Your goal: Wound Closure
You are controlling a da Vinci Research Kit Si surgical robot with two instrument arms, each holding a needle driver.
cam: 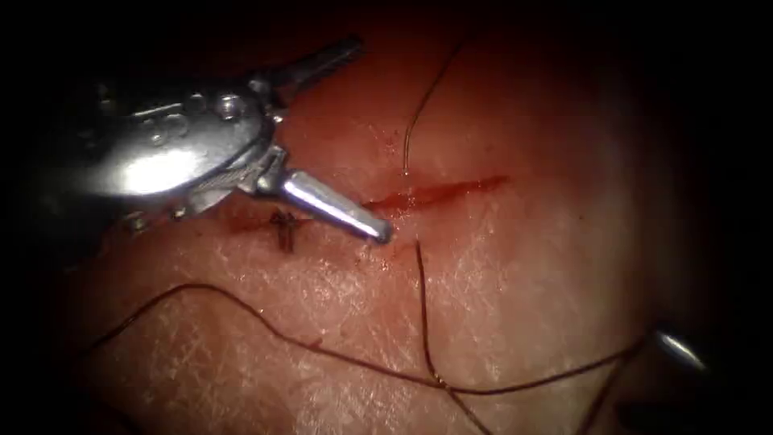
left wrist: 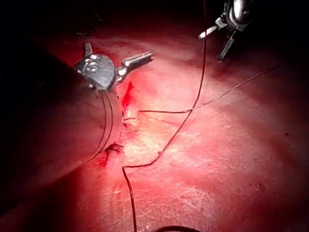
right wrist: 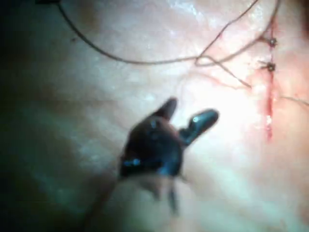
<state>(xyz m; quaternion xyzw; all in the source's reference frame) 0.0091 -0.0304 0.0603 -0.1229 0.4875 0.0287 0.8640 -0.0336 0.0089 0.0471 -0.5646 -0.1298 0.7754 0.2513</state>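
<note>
In the endoscope view your left pincer (cam: 322, 137) was spread wide, holding nothing, one jaw resting by the cut (cam: 439, 193) in the soft, slick tissue (cam: 515, 274). The left wrist view showed limp thread (left wrist: 193, 104) trailing loose; grip that gently. In the right wrist view your right pincer (right wrist: 190, 113) gaped empty, and I couldn't make out the needle.

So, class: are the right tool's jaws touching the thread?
Apart. In the right wrist view the right tool has its jaws spread with nothing between them, and bare tissue separates them from the thread.
</note>
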